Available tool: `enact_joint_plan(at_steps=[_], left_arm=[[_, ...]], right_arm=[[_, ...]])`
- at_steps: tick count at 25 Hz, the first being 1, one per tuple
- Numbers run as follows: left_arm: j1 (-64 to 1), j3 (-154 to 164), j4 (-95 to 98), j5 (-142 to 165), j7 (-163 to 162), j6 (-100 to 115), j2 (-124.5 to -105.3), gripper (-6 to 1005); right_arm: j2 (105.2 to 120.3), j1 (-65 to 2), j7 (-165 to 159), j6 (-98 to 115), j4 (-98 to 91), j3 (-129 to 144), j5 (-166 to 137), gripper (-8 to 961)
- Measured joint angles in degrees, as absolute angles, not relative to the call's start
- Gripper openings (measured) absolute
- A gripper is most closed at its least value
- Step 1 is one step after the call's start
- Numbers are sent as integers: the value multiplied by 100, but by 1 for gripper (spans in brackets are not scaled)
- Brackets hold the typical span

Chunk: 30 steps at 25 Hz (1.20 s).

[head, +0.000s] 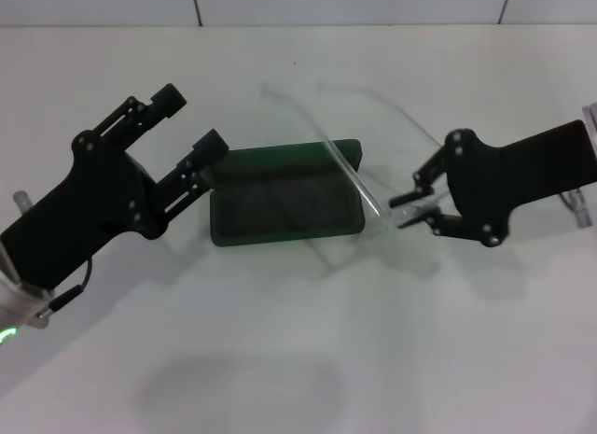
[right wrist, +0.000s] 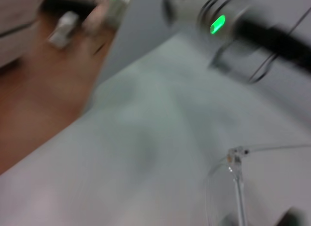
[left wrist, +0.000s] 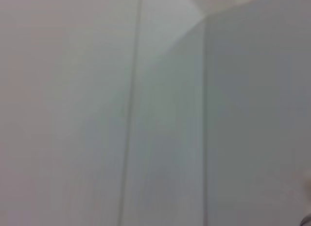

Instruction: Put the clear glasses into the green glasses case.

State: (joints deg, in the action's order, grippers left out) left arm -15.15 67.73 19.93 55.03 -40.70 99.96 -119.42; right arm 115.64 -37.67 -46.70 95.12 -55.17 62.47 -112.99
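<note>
At centre frame I see the green glasses case (head: pixel 284 196) lying open on the white table (head: pixel 280 359). My left gripper (head: pixel 196 126) stands spread at its left end. My right gripper (head: pixel 403 210) pinches the clear glasses (head: pixel 359 187), which tilt over the case's right end.

Counting the things on the table

One green glasses case (head: pixel 284 193) is lying open, one pair of clear glasses (head: pixel 359 184) is sitting over it, and two grippers, left gripper (head: pixel 191 126) and right gripper (head: pixel 403 210), are showing.
</note>
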Motion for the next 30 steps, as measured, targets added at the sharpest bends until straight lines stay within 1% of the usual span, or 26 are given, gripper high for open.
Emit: enact_joint_plan(at_steps=[4, 9, 13, 18, 30], left_arm=[[-1618, 6797, 2035, 5637, -4072, 10454, -11931, 654], [-1933, 6801, 2058, 5956, -4296, 10751, -11891, 652], [-2328, 6803, 2065, 6203, -4652, 10802, -11855, 651], [-2681, 6798, 2100, 6441, -5389, 10771, -11703, 649], [-2779, 6780, 2101, 6592, -6363, 10277, -11558, 649]], right_arm=[[11601, -3557, -3717, 9057, -4664, 6424, -9972, 120], [11603, -3660, -3194, 8897, -3953, 6727, -9294, 120], [11610, -3777, -3002, 8900, -3674, 6892, -9133, 120], [11616, -3789, -2893, 8827, -3650, 7123, -9043, 120], [11619, -3796, -2361, 8745, -3538, 7409, -8530, 121]])
